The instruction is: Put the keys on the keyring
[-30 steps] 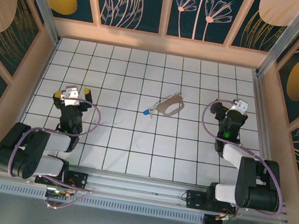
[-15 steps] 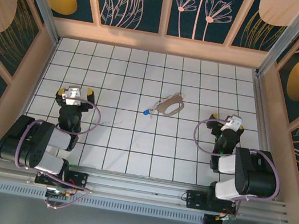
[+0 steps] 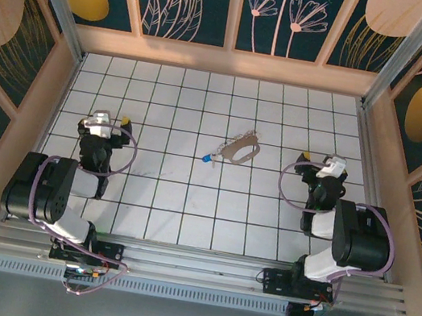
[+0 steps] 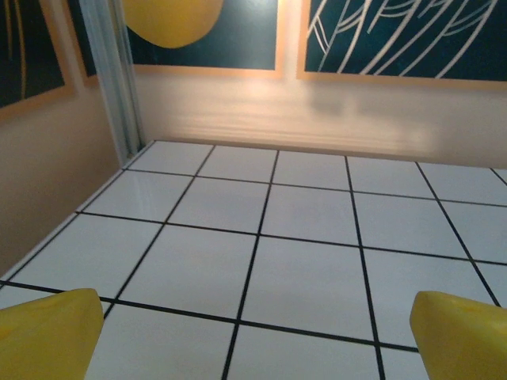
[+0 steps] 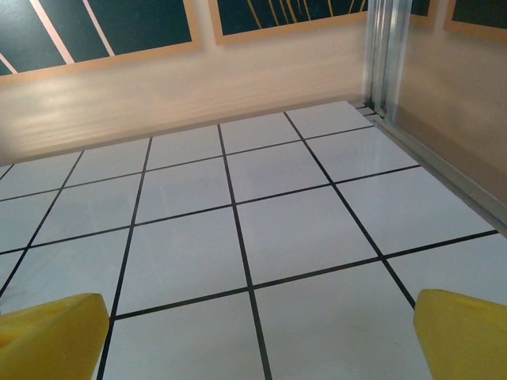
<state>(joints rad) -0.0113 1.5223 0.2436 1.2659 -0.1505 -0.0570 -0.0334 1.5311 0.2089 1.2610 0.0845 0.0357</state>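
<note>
The keyring (image 3: 240, 148), a pale beige oval loop with small silvery rings, lies on the white tiled floor near the middle in the top view. Just left of it lies the key (image 3: 206, 158) with its bright blue head. My left gripper (image 3: 104, 119) sits far to the left of both, open and empty. My right gripper (image 3: 324, 161) sits to the right of the keyring, open and empty too. In each wrist view the yellow fingertips (image 4: 47, 332) (image 5: 463, 332) stand wide apart over bare tiles.
Wooden walls with dark floral panels enclose the tiled floor (image 3: 187, 203) on three sides. A metal corner post (image 4: 111, 79) stands ahead of the left gripper, and another post (image 5: 384, 55) ahead of the right gripper. The arm bases sit along the near edge.
Both arms have moved a little. The left gripper has shifted slightly up and left, the right gripper down toward its base. The key and keyring have not moved.
</note>
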